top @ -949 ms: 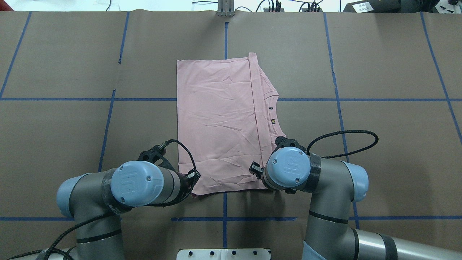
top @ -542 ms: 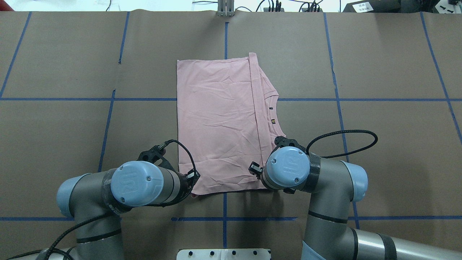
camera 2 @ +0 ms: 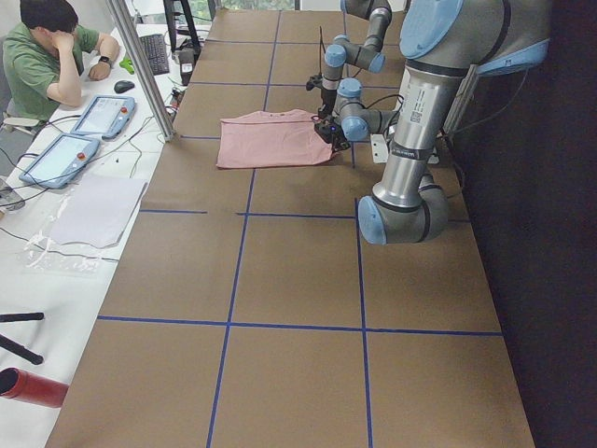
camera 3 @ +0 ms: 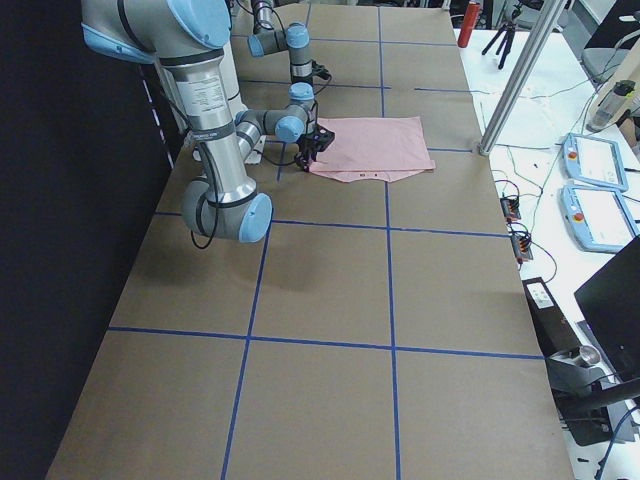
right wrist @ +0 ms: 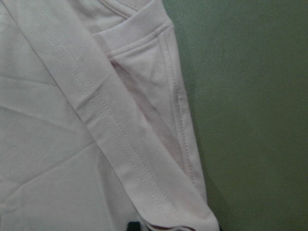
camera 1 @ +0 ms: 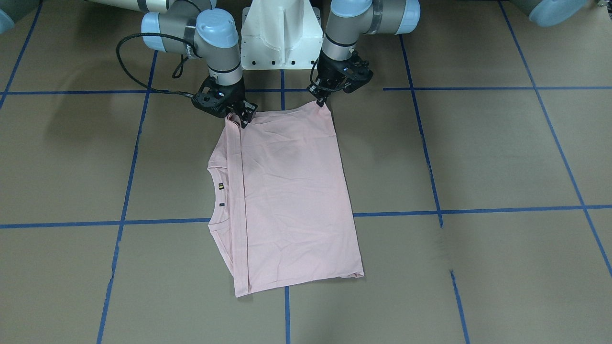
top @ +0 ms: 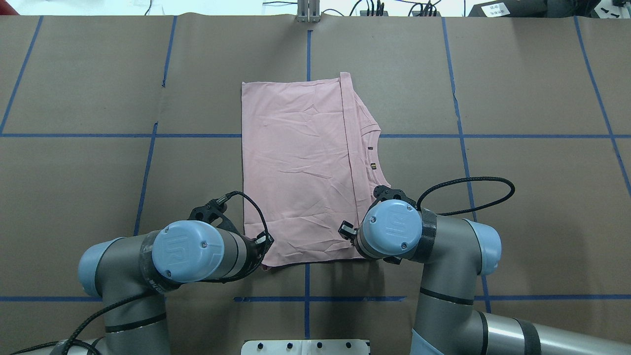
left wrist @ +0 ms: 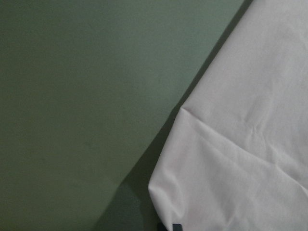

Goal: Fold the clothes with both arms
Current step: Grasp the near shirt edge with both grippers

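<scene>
The pale pink T-shirt [camera 1: 291, 191] lies folded into a rectangle on the brown table, plain back up, collar and label on the robot's right side; it also shows in the overhead view [top: 296, 162]. No print shows. My left gripper [camera 1: 321, 101] is shut on the shirt's near left corner, which peaks up slightly. My right gripper [camera 1: 243, 118] is closing on the near right corner, by the folded sleeve hem. In the overhead view the wrist caps hide both grippers' fingertips. Each wrist view shows pink cloth [left wrist: 240, 144] [right wrist: 72, 120] close up, reaching the bottom edge.
The white pedestal [camera 1: 279, 33] stands just behind the grippers. Blue tape lines [top: 306, 49] grid the brown table. A loose black cable [top: 468, 187] loops beside the right wrist. A seated operator [camera 2: 47, 56] and tablets [camera 2: 61, 159] are beyond the table's far edge.
The right wrist has shifted slightly left and away from the robot along the shirt's near edge. The left arm and the shirt look unchanged.
</scene>
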You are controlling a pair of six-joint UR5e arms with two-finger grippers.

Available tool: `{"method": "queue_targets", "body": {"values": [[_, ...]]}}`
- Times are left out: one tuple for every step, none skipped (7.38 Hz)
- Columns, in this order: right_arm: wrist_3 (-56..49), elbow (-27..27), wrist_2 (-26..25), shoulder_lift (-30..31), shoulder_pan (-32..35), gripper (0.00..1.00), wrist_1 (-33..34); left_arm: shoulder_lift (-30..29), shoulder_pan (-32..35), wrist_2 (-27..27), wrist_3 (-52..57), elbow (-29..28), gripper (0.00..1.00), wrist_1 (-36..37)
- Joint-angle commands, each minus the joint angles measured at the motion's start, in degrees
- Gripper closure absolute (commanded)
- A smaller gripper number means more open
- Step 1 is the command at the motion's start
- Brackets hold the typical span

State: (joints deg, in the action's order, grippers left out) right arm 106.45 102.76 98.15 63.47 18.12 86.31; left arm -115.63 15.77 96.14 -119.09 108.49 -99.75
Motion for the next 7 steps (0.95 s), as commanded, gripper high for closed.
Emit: {"method": "queue_targets", "body": {"values": [[0.07,0.51,-0.94,-0.1,0.07,1.0,0.0,-0.03,-0.04,-0.08,0.0,-0.3,1.0,0.0],[0.07,0.51,-0.94,-0.1,0.16,1.0,0.0,-0.03,-0.04,-0.08,0.0,-0.3,1.0,0.0],[0.16,0.51,-0.94,-0.1,0.16,1.0,0.0,-0.12,-0.04,-0.08,0.0,-0.39,1.0,-0.09],[0.16,0.42,-0.94,-0.19,0.34,1.0,0.0,-0.12,-0.04,-0.08,0.0,-0.39,1.0,-0.09],[0.07,0.51,-0.94,-0.53,0.69,1.0,0.0,-0.21,-0.04,-0.08,0.09,-0.3,1.0,-0.09],[-0.11,1.12,-0.68,-0.45,1.04,1.0,0.0,-0.29,-0.04,0.1,0.09,0.31,1.0,-0.09],[-0.28,2.17,0.02,-0.45,1.3,1.0,0.17,0.14,-0.04,0.01,0.44,1.45,1.0,0.26]]}}
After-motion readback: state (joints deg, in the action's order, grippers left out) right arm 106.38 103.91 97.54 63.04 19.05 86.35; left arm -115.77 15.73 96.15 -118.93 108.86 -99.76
